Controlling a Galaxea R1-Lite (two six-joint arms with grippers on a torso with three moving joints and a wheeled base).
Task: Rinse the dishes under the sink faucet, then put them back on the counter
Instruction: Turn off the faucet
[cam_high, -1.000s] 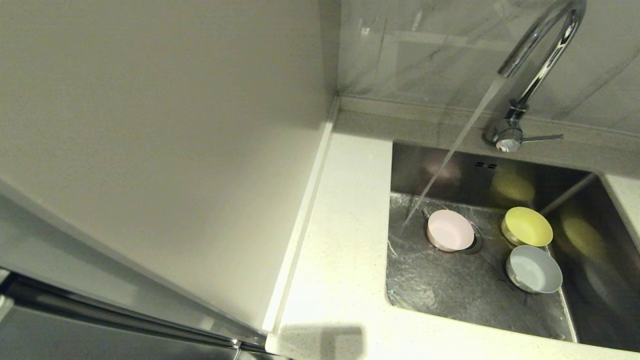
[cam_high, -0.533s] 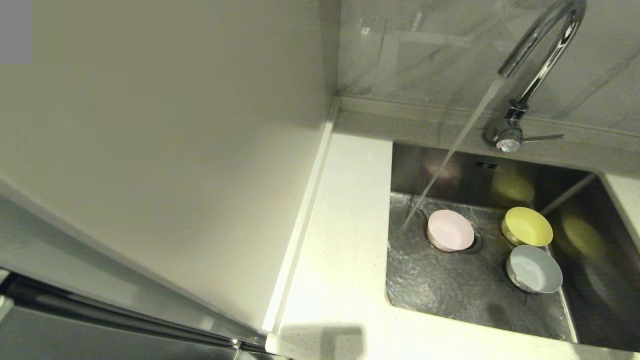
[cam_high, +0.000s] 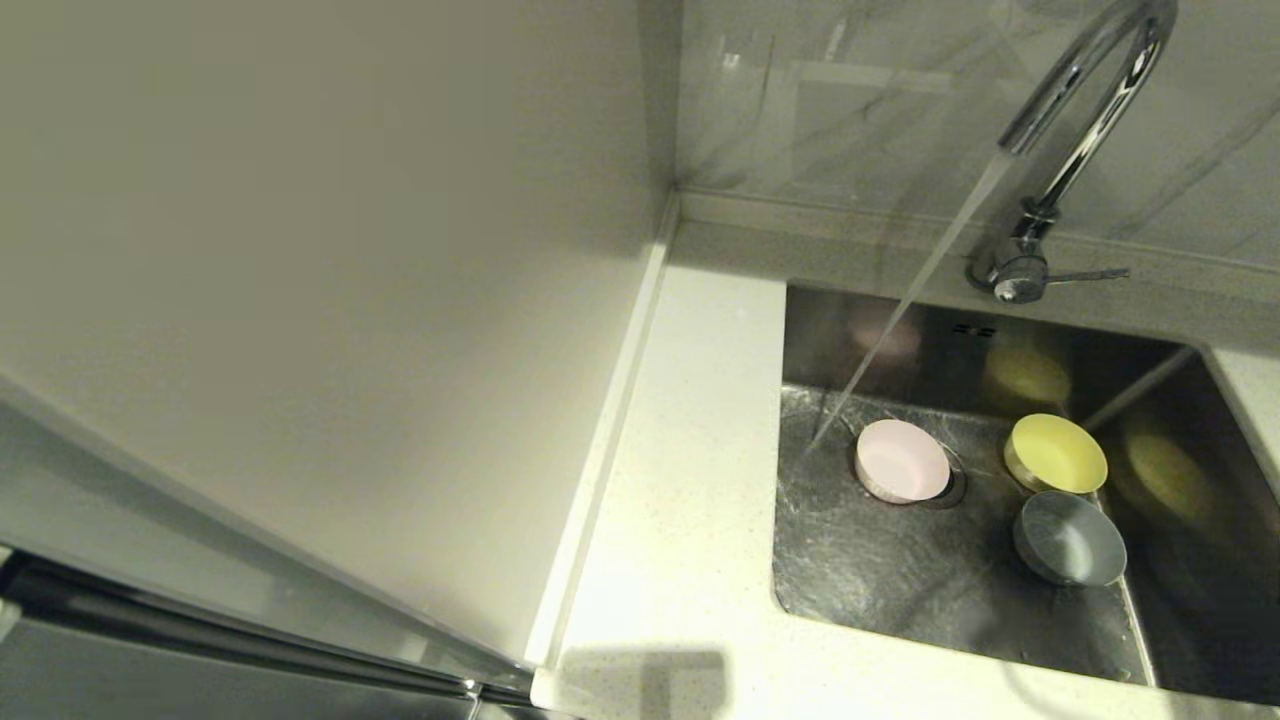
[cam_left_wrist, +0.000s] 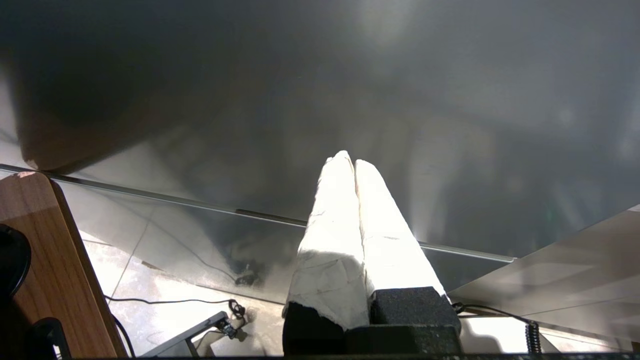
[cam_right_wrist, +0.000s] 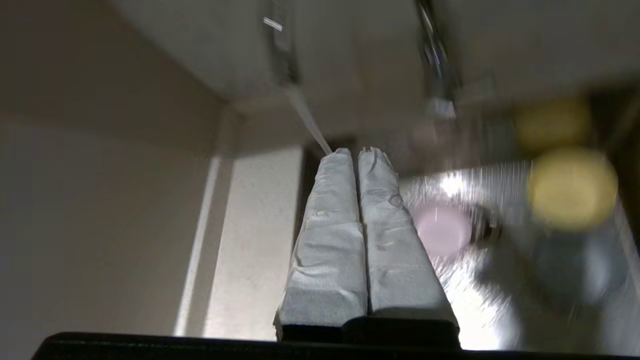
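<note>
Sitting in the sink (cam_high: 900, 590): pink bowl (cam_high: 901, 460), yellow bowl (cam_high: 1055, 454), seemingly grey-blue bowl (cam_high: 1070, 538).

Neither arm visible from the head camera. Left gripper (cam_left_wrist: 354, 162) seen only through its own wrist camera: 2 long white-wrapped fingers (cam_left_wrist: 332, 225) pressed flat together along their whole length, tips touching, nothing between them, black mounts at the base. Right gripper (cam_right_wrist: 358, 152) likewise seen only through its wrist camera: 2 white-wrapped fingers (cam_right_wrist: 330, 240) side by side, closed against each other with only a thin seam showing, empty, wrapping creased, black housing edge along the base. Both grippers held free, touching nothing.
</note>
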